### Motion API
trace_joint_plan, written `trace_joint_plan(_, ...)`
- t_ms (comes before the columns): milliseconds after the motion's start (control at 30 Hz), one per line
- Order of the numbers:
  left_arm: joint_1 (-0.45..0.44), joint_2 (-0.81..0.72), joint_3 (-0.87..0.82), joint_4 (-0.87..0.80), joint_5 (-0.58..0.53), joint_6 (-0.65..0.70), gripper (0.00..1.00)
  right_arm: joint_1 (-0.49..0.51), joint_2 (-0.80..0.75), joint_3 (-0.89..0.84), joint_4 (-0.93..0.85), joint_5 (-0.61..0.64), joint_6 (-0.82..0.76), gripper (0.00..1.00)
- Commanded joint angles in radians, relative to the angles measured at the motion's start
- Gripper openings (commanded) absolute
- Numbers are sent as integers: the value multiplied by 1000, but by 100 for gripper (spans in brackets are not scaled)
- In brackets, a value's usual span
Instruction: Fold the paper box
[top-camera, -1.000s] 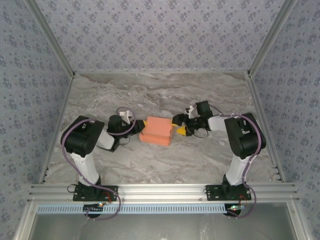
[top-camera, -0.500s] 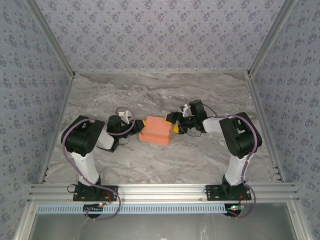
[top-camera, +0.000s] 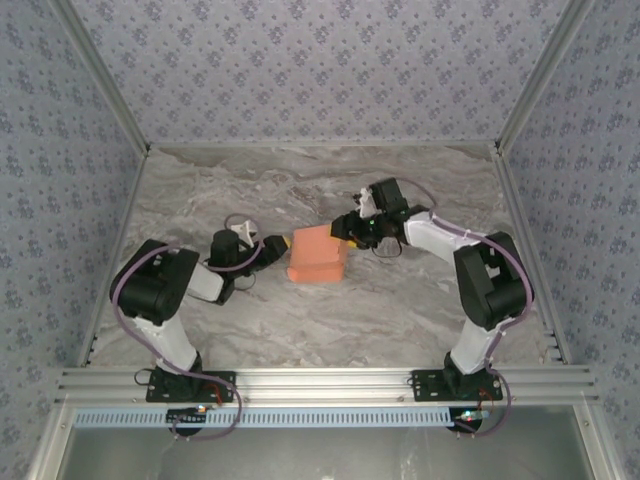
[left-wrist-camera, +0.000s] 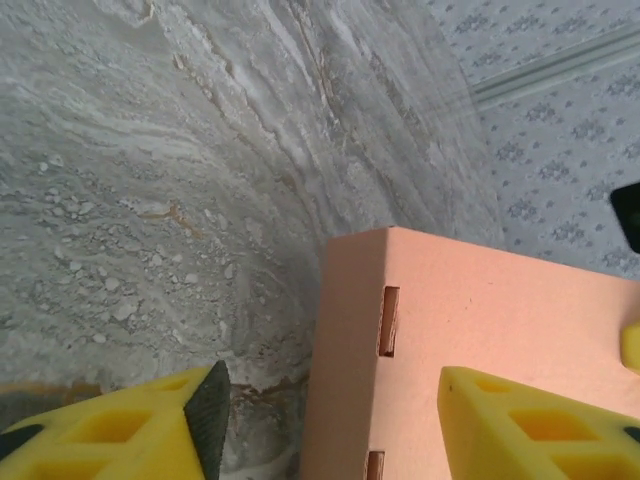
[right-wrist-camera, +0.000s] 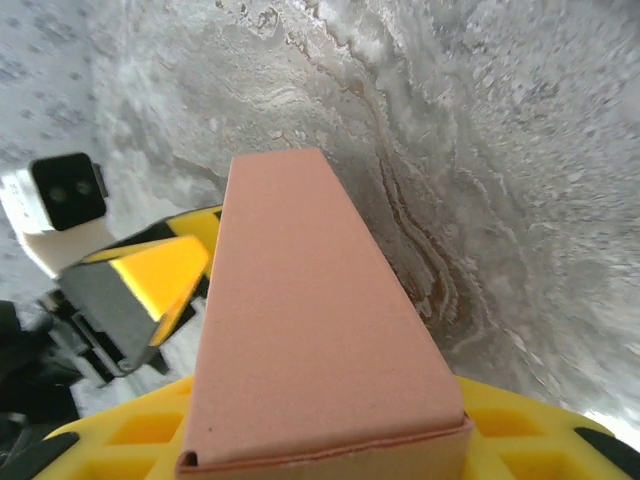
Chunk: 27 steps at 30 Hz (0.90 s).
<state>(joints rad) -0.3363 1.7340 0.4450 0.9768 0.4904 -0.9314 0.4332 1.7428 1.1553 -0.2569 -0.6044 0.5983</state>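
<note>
Box (top-camera: 318, 254) mid-table (top-camera: 410, 310), folded into closed shape. Left gripper (top-camera: 276, 243) at its left side, jaws spread, box edge between them. Right gripper (top-camera: 346, 228) at far right corner, box end on yellow finger (right-wrist-camera: 515, 428); grip cannot tell

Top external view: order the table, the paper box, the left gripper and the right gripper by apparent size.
1. table
2. paper box
3. left gripper and right gripper: both look smaller than the box and much alike, so they are left unranked.
</note>
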Motion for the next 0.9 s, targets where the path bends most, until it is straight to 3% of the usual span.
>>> trace_joint_plan(0,5,-147,20,-129,-62,27,65,11,-44,137,-408,169,-273,45)
trace_joint_plan(267,5,-342,135,-490,-109,173,71,85,-22,456,-859,592,-494,46)
trace_joint_plan(433,5,-365,118,-525,-121,214,71,186,45,609,-1065,834,-660,46)
trace_joint_plan(567,-11,-364,88,-467,-106,307,71,290,64,615,-1117,980,-836,46)
trace_joint_plan(733,-82,-354,27,-292,-61,509,72,332,26,529,-1019,938,-1035,47)
trace_joint_plan(867,-127,-328,19,-242,-30,578,72,315,-3,435,-941,753,-1181,48)
